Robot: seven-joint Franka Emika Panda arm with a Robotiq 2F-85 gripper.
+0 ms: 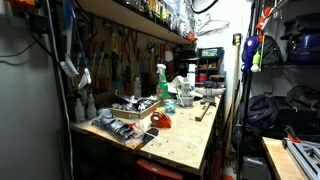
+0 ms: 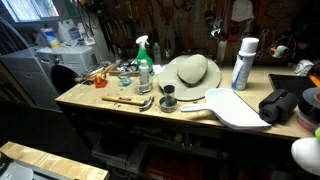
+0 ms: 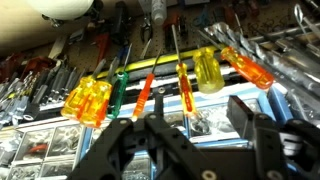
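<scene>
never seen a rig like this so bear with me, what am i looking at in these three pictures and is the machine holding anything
It is a robot arm ending in a two-fingered pincer. Two cameras stand apart from it and show a cluttered workbench carrying, among other things, a pale hat, a green spray bottle and a white can. The third camera sits on the wrist. It looks past the pincer at screwdrivers hanging on a rack. The jaws stand apart and hold nothing.
</scene>
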